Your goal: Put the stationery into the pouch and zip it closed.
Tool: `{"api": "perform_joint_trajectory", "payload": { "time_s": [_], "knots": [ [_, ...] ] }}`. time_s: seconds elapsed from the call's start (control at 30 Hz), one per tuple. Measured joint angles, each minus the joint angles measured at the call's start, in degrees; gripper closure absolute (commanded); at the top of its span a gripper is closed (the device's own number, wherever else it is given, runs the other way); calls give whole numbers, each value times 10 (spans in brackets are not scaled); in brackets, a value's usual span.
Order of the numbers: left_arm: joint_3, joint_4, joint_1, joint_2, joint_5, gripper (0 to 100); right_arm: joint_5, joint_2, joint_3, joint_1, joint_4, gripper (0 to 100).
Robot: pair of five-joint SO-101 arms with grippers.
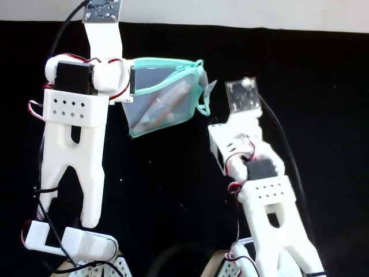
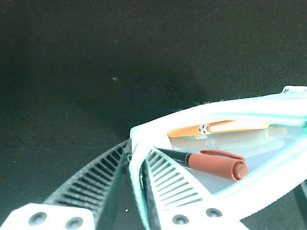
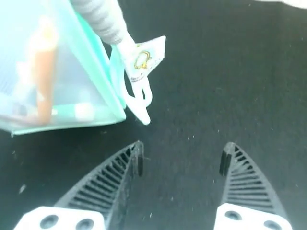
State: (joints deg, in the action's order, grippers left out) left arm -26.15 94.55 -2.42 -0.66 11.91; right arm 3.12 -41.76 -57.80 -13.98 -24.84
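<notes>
You have a translucent mint-green plastic pouch (image 1: pixel 161 107), smooth and slightly glossy, with a fine grid texture on its wall. Inside it, the reddish-brown plastic pen (image 2: pixel 211 165) has a satin sheen and the orange plastic pen (image 2: pixel 230 126) looks smooth. The black worktop (image 2: pixel 120 57) is matt, cloth-like and flecked with lint. Your left pincer (image 2: pixel 139 151) and right pincer (image 3: pixel 184 146) have ribbed matt black plastic fingers on smooth white plastic mounts. The small white tag (image 3: pixel 144 55) looks glossy.

Bright, even light falls from above. The black tabletop (image 1: pixel 173 190) soaks it up and shows hardly any shadow, while the white left arm (image 1: pixel 74 150) glares, its surfaces washed out. In the left wrist view the pouch (image 2: pixel 268 103) rim blooms pale, a faint shadow lying beside it.
</notes>
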Motion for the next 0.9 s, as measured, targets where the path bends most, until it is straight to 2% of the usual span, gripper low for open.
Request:
{"api": "perform_joint_trajectory", "payload": {
  "time_s": [0.17, 0.3, 0.47, 0.67, 0.9],
  "knots": [
    [0, 0, 0, 0, 0, 994, 0, -1, -69, -1, 168, 735],
    [0, 0, 0, 0, 0, 994, -6, -1, -91, -2, 241, 735],
    [0, 0, 0, 0, 0, 994, -62, -1, -92, -3, 267, 735],
    [0, 0, 0, 0, 0, 994, -85, 6, -92, -10, 269, 735],
    [0, 0, 0, 0, 0, 994, -114, 144, -51, -23, 314, 735]
  ]
}}
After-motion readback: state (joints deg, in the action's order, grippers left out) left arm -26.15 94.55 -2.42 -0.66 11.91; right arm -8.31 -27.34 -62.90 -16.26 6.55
